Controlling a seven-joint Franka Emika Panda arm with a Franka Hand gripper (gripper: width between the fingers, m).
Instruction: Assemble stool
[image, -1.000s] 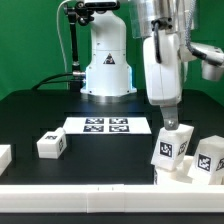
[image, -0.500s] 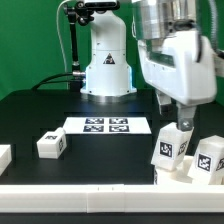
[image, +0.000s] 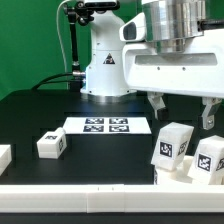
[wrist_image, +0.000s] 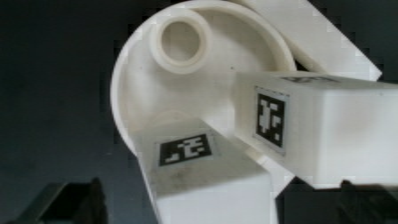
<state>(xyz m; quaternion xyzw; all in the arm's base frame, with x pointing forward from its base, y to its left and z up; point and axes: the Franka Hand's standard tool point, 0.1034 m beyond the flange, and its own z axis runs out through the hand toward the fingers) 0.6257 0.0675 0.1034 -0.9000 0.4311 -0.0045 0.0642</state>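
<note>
Gripper (image: 182, 108): jaws spread wide, holding nothing.
Seat (wrist_image: 151, 110): directly under the gripper, round, hole near its rim.
Leg (image: 172, 144): upright against the seat, just below the gripper, not touched.
Loose leg (image: 51, 145): well away, toward the exterior view's left.

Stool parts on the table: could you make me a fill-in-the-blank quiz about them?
The claw hangs over an upright leg with its jaws ___.
The marker board carries ___ tags.
The lying leg rests to the exterior view's ___ of that board.
Missing words: open, four, left.
</note>
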